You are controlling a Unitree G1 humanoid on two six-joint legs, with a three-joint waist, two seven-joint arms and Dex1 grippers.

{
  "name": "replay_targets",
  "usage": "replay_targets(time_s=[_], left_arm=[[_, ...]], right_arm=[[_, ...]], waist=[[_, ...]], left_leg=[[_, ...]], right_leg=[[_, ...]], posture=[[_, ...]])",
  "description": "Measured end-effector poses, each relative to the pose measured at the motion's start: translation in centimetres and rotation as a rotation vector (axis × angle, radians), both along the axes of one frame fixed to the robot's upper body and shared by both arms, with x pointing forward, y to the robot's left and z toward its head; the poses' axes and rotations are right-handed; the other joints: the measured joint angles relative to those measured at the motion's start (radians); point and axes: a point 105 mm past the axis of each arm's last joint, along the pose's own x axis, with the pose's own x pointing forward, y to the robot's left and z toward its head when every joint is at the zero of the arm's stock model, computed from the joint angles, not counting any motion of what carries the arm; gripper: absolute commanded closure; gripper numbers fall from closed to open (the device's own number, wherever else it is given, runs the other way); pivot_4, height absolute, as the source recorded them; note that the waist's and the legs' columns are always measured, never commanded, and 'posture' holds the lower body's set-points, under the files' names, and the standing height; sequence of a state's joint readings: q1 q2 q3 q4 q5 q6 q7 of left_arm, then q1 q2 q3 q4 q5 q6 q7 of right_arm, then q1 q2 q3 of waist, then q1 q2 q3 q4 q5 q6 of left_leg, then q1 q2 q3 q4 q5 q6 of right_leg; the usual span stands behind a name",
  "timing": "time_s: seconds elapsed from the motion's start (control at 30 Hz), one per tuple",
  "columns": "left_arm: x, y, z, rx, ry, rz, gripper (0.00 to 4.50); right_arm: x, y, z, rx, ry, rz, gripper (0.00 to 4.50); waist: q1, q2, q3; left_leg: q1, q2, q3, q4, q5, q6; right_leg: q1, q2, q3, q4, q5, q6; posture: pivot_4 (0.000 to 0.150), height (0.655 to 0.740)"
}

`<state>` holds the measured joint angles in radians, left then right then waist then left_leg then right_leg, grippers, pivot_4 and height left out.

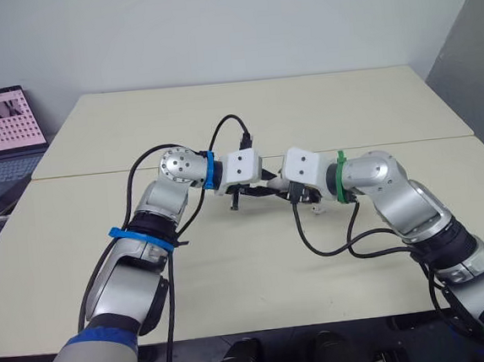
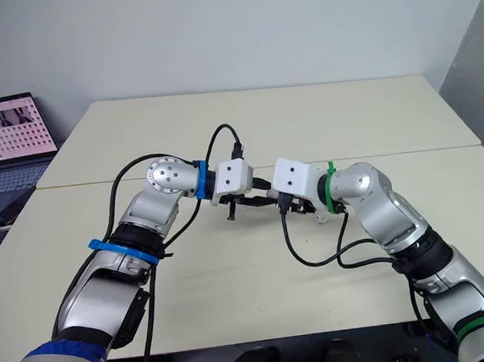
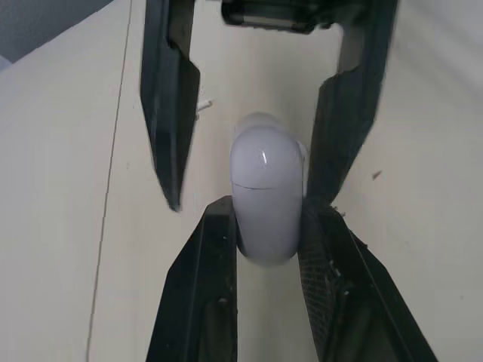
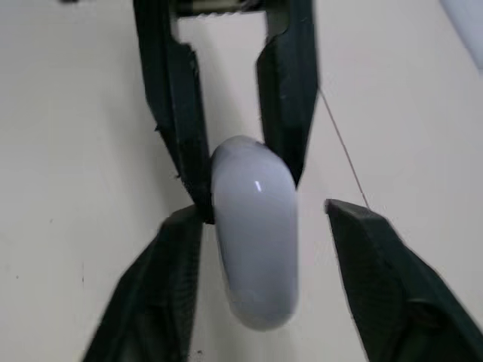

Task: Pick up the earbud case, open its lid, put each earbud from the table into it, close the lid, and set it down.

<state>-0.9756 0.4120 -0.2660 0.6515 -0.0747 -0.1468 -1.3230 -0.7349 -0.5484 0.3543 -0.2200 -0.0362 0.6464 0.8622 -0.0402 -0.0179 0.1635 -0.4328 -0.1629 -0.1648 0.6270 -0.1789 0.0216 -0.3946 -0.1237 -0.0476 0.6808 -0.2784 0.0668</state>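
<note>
**Earbud case being pinched in left tool, right tool spread around it**

The earbud case (image 3: 266, 188), lid shut, is being pinched between the two fingers of the left tool (image 3: 268, 215). The right tool (image 4: 260, 211) is being held spread, facing the left tool. One of its fingers is just beside the case and the other is apart. Both tools are being held over the bench (image 1: 346, 112).

— How's the light on your end?
— Bright and even, and it seems to come from above. The table (image 1: 244, 113) is evenly lit, with only faint, soft shadows beneath the left gripper (image 3: 268, 219).
— Any glare?
— I see one small white glint on the case (image 3: 266, 162), just ahead of the fingertips. In my right wrist view the case looks smeared.
</note>
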Motion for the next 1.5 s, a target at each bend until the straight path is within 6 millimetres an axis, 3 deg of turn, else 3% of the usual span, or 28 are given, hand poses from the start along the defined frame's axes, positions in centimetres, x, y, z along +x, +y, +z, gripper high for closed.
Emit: replay_targets(time_s=[0.07,0.2,0.33,0.63,0.83,1.07,1.2,1.3,1.5], left_arm=[[0.3,0.6,0.1,-0.067,0.126,0.061,3.77],[0.0,1.7,0.2,-0.197,0.349,0.133,3.77],[-0.9,1.7,0.4,-0.250,0.452,0.136,3.77],[-1.6,1.6,1.1,-0.263,0.461,0.146,3.77],[-2.2,1.6,-0.2,-0.247,0.494,0.138,3.77],[-1.8,1.5,0.1,-0.272,0.466,0.166,3.77],[-1.8,2.1,-0.4,-0.283,0.472,0.202,3.77],[-2.2,2.1,-1.0,-0.286,0.493,0.196,3.77],[-2.7,1.6,-0.2,-0.296,0.481,0.169,3.77]], right_arm=[[-0.4,-0.6,1.2,0.058,-0.023,-0.017,0.08],[-1.1,-1.7,2.3,0.131,-0.052,-0.072,0.03],[-1.2,-1.8,2.2,0.165,-0.044,-0.104,0.03],[-0.8,-1.2,2.6,0.249,-0.012,-0.108,0.03],[0.1,-3.3,4.9,0.337,-0.032,-0.192,0.03],[-0.6,-3.6,4.0,0.405,0.100,-0.187,0.03],[-1.4,-4.9,2.6,0.367,0.156,-0.194,0.03],[-1.6,-4.2,2.4,0.358,0.161,-0.169,0.03],[-1.7,-1.5,1.9,0.326,0.156,-0.089,0.03]], waist=[[-0.001,0.000,0.000],[-0.002,0.000,0.000],[-0.001,0.000,0.000],[0.001,0.000,0.000],[0.009,0.000,0.000],[0.010,0.000,0.000],[0.007,0.000,0.000],[0.006,0.000,0.000],[0.009,0.000,0.000]], left_leg=[[0.000,0.000,0.000,0.000,0.000,0.000],[0.000,0.000,0.000,0.000,0.000,0.000],[0.000,0.000,0.000,0.000,0.000,0.000],[0.000,0.000,0.000,0.000,0.000,0.000],[0.000,0.000,0.000,0.000,0.000,0.000],[0.000,0.000,0.000,0.000,0.000,0.000],[0.000,0.000,0.001,0.000,0.000,0.000],[0.000,0.001,0.001,0.000,0.000,0.000],[0.000,0.000,0.002,0.000,0.000,0.000]], right_leg=[[0.000,0.001,0.000,0.000,0.000,0.000],[0.000,0.000,0.000,0.000,0.000,0.000],[0.000,-0.001,0.000,0.001,0.000,0.000],[0.000,-0.001,0.001,0.000,0.000,0.000],[0.000,-0.001,0.001,0.000,0.000,-0.001],[0.000,-0.002,0.001,0.000,0.001,-0.001],[0.000,-0.002,0.002,0.000,0.001,-0.001],[0.000,-0.002,0.002,0.000,0.001,-0.001],[0.000,-0.002,0.002,-0.001,0.001,-0.001]], posture=[[0.150,0.7400],[0.150,0.7400],[0.150,0.7400],[0.150,0.7400],[0.150,0.7400],[0.150,0.7400],[0.150,0.7400],[0.150,0.7400],[0.150,0.7400]])
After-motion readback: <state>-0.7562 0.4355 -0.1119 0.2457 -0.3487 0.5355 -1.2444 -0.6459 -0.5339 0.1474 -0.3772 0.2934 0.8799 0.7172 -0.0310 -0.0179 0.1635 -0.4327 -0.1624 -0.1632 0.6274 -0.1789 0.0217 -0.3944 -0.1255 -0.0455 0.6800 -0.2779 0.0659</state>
